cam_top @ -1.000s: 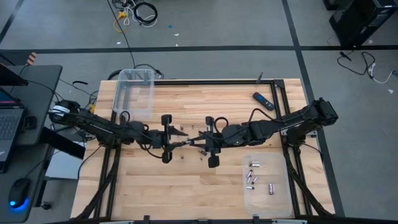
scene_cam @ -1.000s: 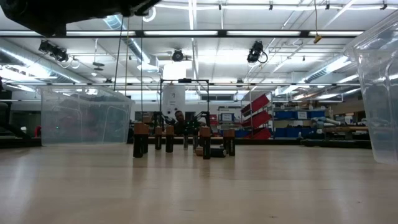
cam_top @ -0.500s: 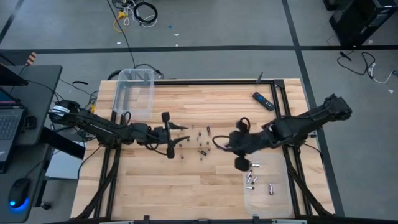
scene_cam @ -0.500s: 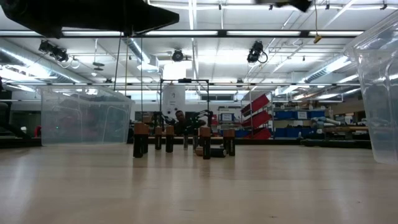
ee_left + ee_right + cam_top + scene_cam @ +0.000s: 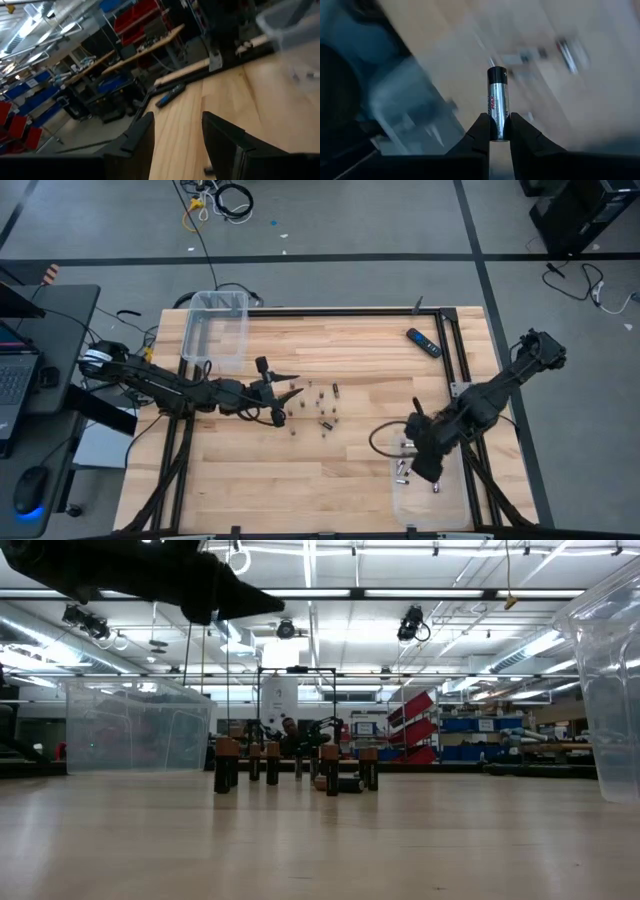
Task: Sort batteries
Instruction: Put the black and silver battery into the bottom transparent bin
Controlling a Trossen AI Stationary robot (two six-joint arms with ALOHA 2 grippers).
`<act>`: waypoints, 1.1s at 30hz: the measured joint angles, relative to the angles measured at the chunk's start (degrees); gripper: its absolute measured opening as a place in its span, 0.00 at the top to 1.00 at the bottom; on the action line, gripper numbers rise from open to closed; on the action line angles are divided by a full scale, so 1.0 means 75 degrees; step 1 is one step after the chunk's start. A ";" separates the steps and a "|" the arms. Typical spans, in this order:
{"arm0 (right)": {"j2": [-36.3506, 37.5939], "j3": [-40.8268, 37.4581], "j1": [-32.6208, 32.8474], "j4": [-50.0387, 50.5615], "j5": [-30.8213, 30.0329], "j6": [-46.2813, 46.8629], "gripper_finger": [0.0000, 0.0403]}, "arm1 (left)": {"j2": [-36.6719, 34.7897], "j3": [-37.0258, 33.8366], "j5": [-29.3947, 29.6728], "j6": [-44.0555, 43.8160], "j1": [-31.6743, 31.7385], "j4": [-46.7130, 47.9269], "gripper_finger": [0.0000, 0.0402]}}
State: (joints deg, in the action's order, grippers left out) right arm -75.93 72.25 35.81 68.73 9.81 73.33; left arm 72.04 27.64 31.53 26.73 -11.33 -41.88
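Note:
Several small batteries [image 5: 320,405] are on the table's middle; in the low view some batteries [image 5: 272,762] stand on end and one lies flat. My left gripper [image 5: 290,393] is open just left of them, fingers pointing toward the table's right, touching nothing; it also shows in its wrist view [image 5: 177,145]. My right gripper [image 5: 410,460] hovers over the clear tray [image 5: 445,490] at the near right, shut on a silvery battery with a black end [image 5: 497,100]. More batteries [image 5: 405,470] lie in that tray. My right gripper pinches the silvery battery by one end [image 5: 497,131] between its two fingertips [image 5: 481,132]. The battery runs along the fingers and sticks out past them, black end [image 5: 496,75] farthest out. It is lifted clear above the tray.
A tall clear bin [image 5: 213,330] stands at the far left corner and shows in the low view [image 5: 135,725]. A black-and-blue remote [image 5: 423,342] lies at the far right. A clear container wall [image 5: 610,690] shows at the low view's right. Bare wood lies along the near edge.
My right gripper has swung from the table's middle toward the near right edge and now hangs over the clear tray. My left gripper has shifted a little toward the far edge, staying open beside the batteries.

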 joint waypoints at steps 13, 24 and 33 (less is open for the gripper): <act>-0.0900 0.0000 0.0219 0.0328 0.0804 0.0366 0.84 | -0.0002 0.0000 0.0524 -0.0434 0.0000 0.1118 0.59; -0.0981 0.0000 0.0121 0.0333 0.0847 0.0324 0.78 | -0.0002 0.0000 0.0496 -0.1232 0.0000 0.2379 0.59; -0.0977 0.0000 -0.0125 0.0119 0.0787 -0.0030 0.78 | -0.0002 0.0000 -0.0230 -0.1852 0.0006 0.4115 0.59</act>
State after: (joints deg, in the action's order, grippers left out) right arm -83.26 72.25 34.88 69.62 15.71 73.10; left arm 72.03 27.64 29.80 12.85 -11.29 -11.02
